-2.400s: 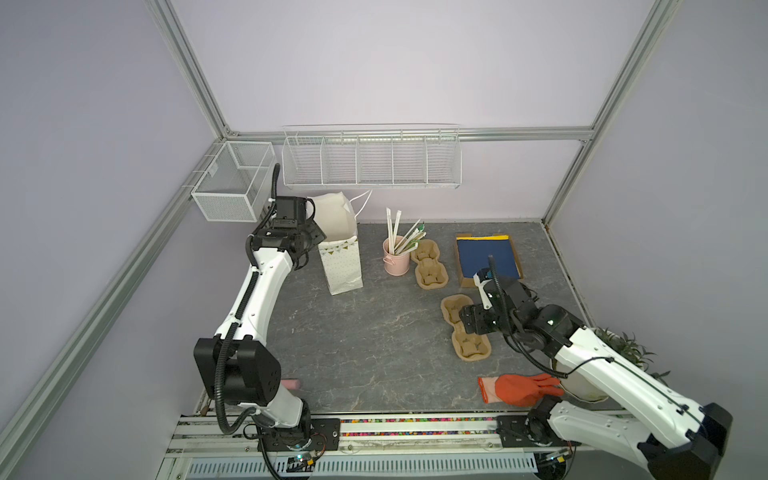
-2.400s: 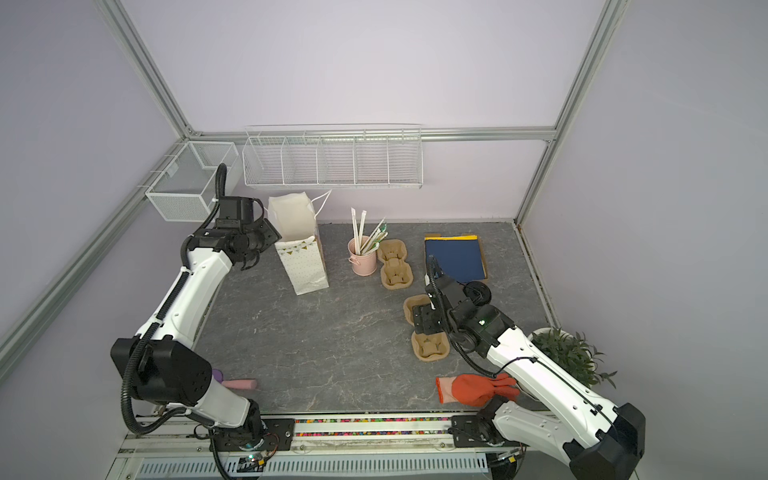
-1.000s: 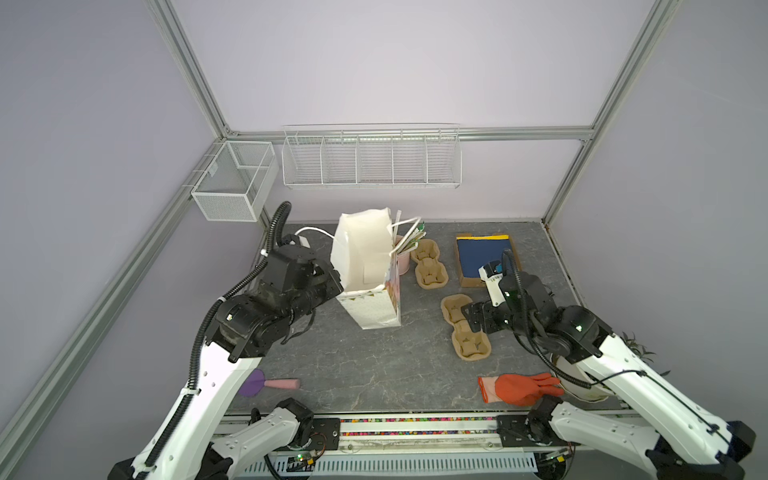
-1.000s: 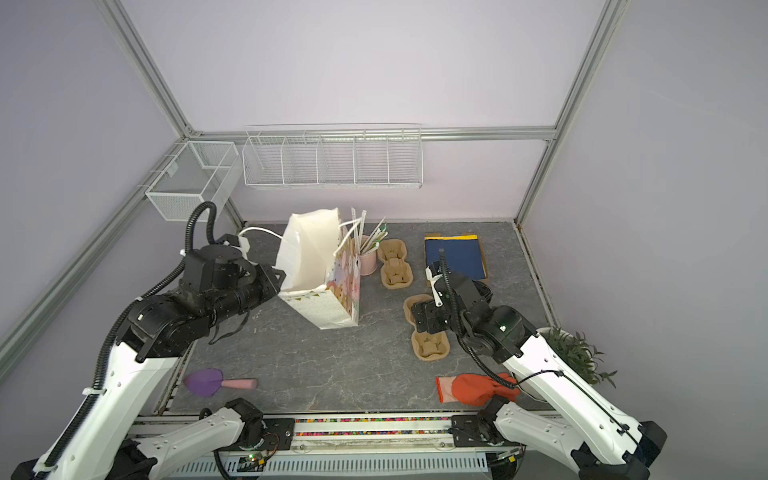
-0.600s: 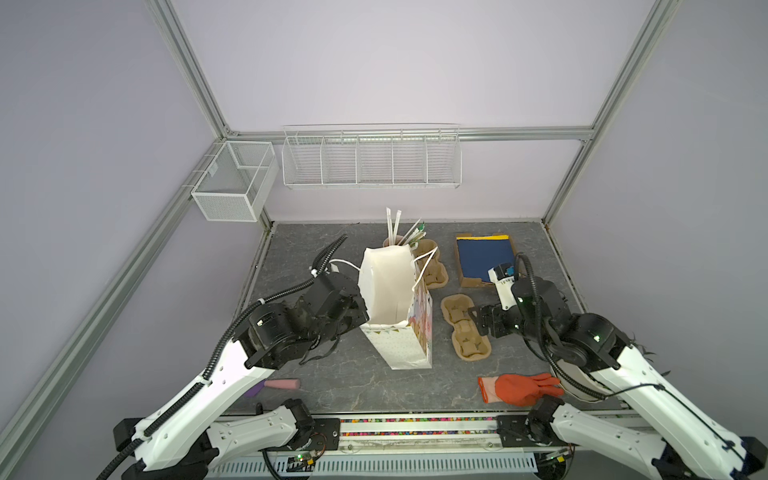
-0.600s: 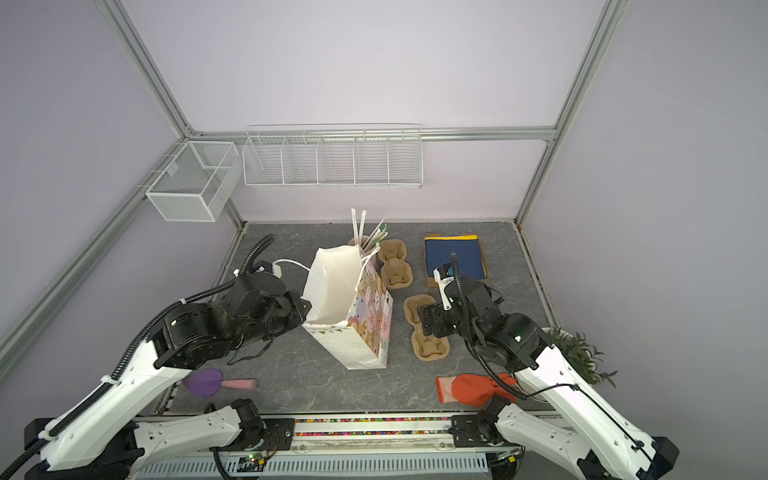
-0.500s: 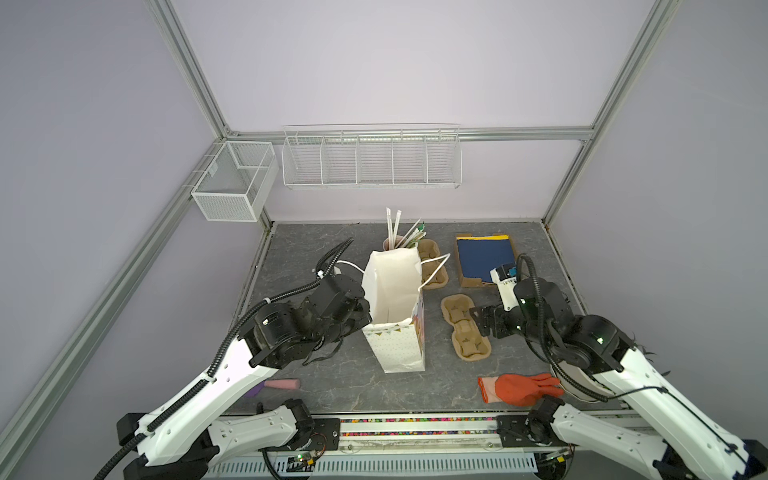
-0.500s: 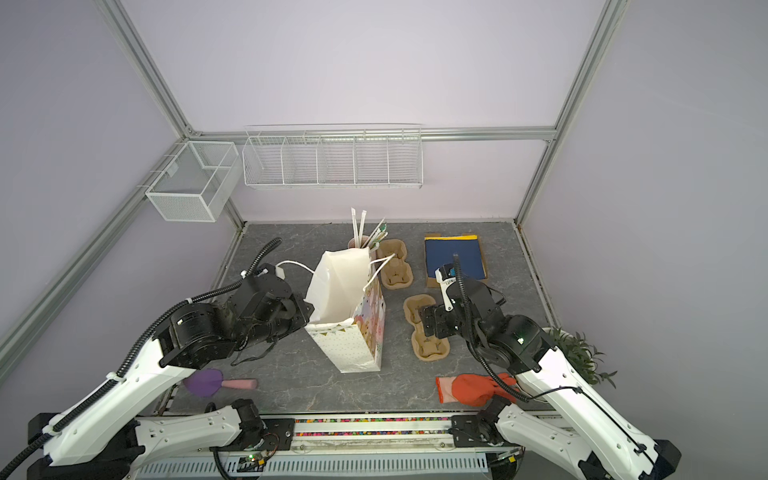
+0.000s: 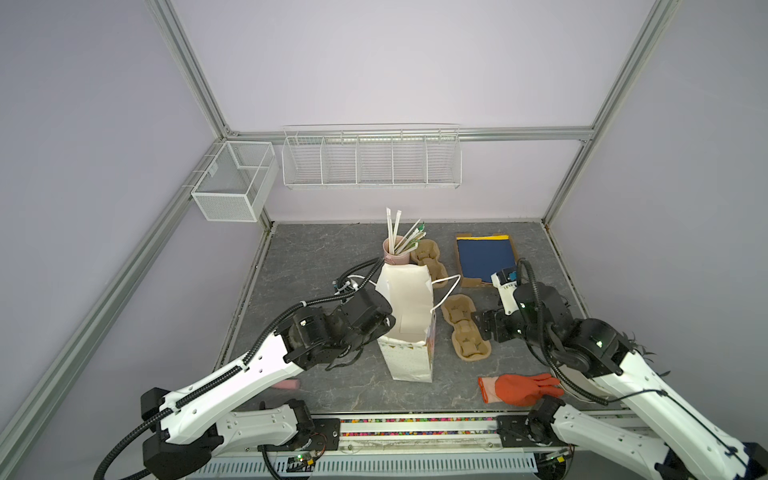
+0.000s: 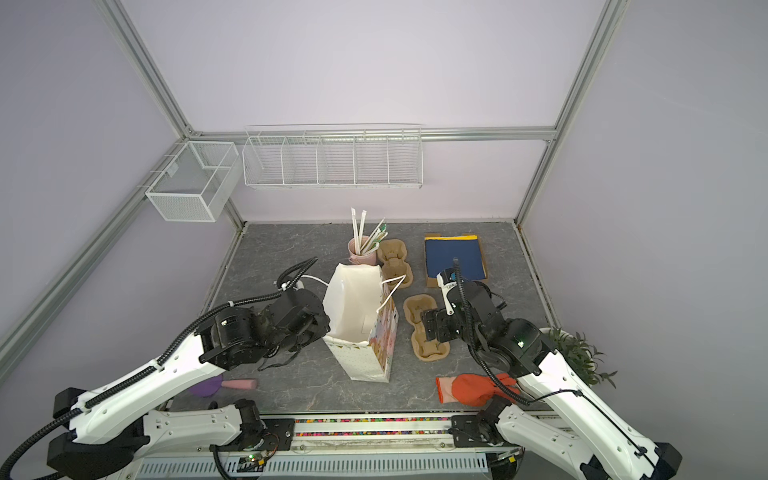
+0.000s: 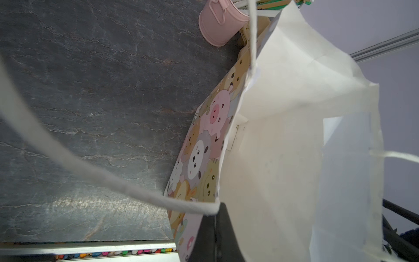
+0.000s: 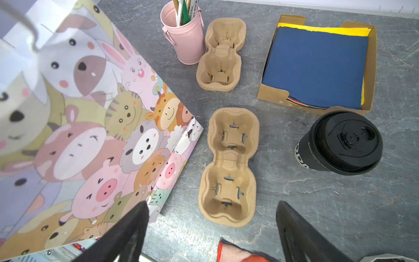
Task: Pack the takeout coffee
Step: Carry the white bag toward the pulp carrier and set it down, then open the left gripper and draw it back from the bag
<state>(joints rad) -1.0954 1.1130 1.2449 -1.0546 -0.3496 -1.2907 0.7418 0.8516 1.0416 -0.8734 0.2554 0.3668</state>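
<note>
Holding the paper bag [image 9: 409, 307] by its rim looks like the left arm's part of this step. The left end effector [image 11: 218, 211] is clenched on the bag's top edge, just where a white cord handle [image 11: 90, 167] joins it. The bag appears to stand on the grey surface [image 12: 317, 204] with its mouth open upward.

The right end effector [image 12: 212, 204] is released, its jaws spread wide and empty above the nearer pulp carrier [image 12: 229, 165]. It is apart from the takeout coffee [image 12: 340, 143].

To do the pick well, I judge that the right arm should shift sideways until the cup sits between the jaws. It should close on the paper wall below the lid [image 12: 349, 138], not on the lid itself, which might pop off. A gentle squeeze and an upright cup would guard against a crushed wall or a spill. The left grip should hold the mouth wide and the loose handle clear of the way down.

The coffee stands upright on the surface between the carrier and the box of coloured paper [image 12: 317, 65], near the box's front corner. It is a small black paper cup with white lettering on its side and a round black plastic lid seated on top. In both top views the right arm hides it
</note>
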